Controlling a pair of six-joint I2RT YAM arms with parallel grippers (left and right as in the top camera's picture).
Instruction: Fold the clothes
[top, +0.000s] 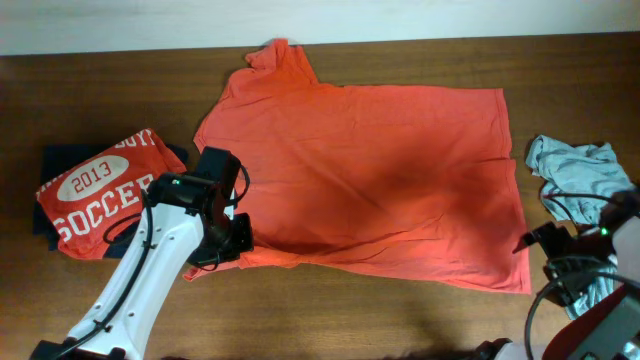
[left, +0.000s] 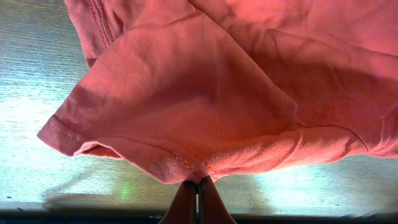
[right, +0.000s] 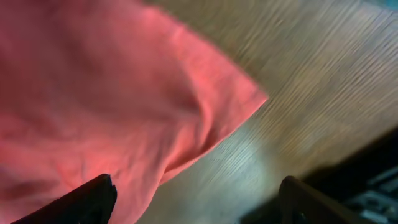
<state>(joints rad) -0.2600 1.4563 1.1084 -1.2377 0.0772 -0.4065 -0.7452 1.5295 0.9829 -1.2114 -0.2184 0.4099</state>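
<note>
Left tool (left: 198, 186) has its fingers pressed together, clamped on a bunched edge of the spread orange-red T-shirt (top: 370, 170) at that shirt's near corner on the left arm's side. The left wrist view shows a hemmed flap of the cloth lifted off the table (top: 100, 100) just above the pinch. From overhead the same tool (top: 238, 243) sits right at the shirt's lower left edge. The spread shirt itself lies flat and sideways across the middle of the table, one sleeve pointing to the far edge and the bottom hem toward the right arm's side. Right tool (top: 540, 242) is just beside the near corner of that hem, and the right wrist view shows its fingers (right: 93, 198) standing wide apart with the shirt's corner lying below them; whether they touch the cloth I cannot tell. A folded orange-red T-shirt (top: 100, 195) with white SOCCER lettering lies just off the spread shirt's left side, resting on a navy garment (top: 48, 160). A crumpled grey-blue T-shirt (top: 575, 175) lies just off the spread shirt's right side.
</note>
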